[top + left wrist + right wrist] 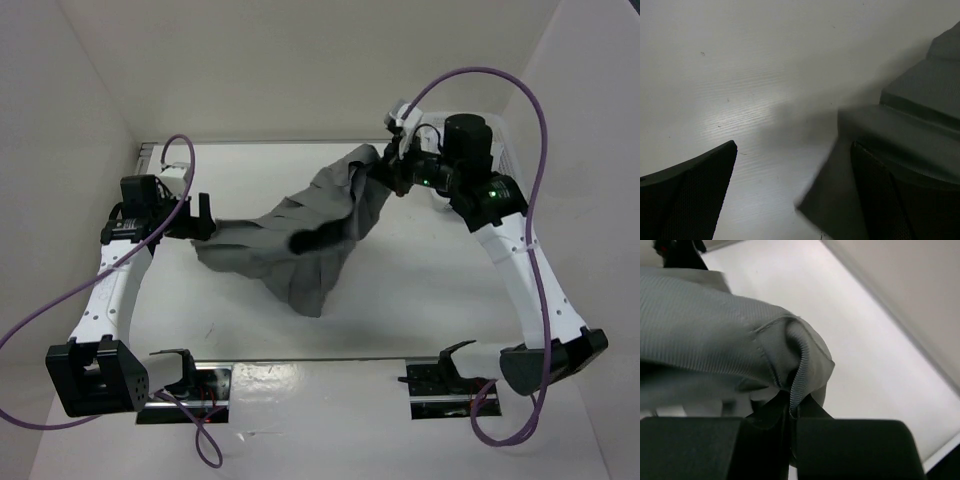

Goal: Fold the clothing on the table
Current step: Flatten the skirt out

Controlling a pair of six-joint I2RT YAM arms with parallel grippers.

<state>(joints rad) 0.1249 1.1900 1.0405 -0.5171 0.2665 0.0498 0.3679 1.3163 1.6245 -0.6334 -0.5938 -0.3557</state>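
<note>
The clothing, a dark grey pleated skirt [300, 240], lies bunched across the middle of the white table [430, 290]. Its far right corner is lifted off the surface. My right gripper [385, 172] is shut on that corner. In the right wrist view a ribbed edge of the skirt [715, 325] is pinched between the black fingers [850, 450] of the right gripper [792, 415]. My left gripper [200, 220] stands open at the skirt's left end. In the left wrist view a corner of the skirt [880, 145] lies on the table between the wide-apart fingers [690, 200] of the left gripper [794, 145].
White wall panels [70, 110] close in the table on the left, back and right. A metal rail [300, 358] runs along the near edge between the arm bases. Purple cables [530, 120] loop off both arms.
</note>
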